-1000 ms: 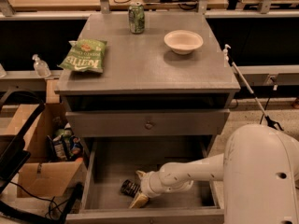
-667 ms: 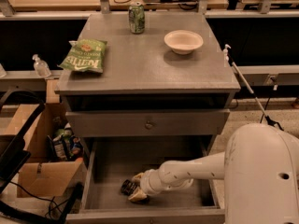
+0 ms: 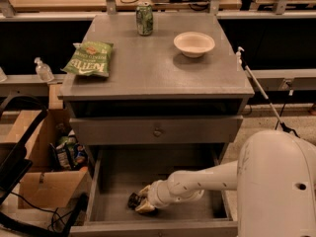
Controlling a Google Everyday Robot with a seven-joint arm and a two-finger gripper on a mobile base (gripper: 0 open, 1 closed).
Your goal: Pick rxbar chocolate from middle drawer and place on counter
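Position check: holding gripper low inside middle drawer, close to the drawer's front wall, with the white arm reaching in from the robot's body.

Lying between the gripper's fingers: rxbar chocolate, resting on the drawer floor. Showing as a small, flat, dark packet, partly hidden by the gripper, with no lettering readable. Appearing to run its long axis roughly along the line of approach, though not exposing enough surface to confirm this.

Gripper closed, already pinching the bar.

Sitting well above the gripper and further back: counter, carrying a green Kettle chip bag, a green can and a white bowl.

Judging the coming move: raising the bar straight up and outward, clearing the closed upper drawer front hanging directly above the gripper before travelling to the counter.
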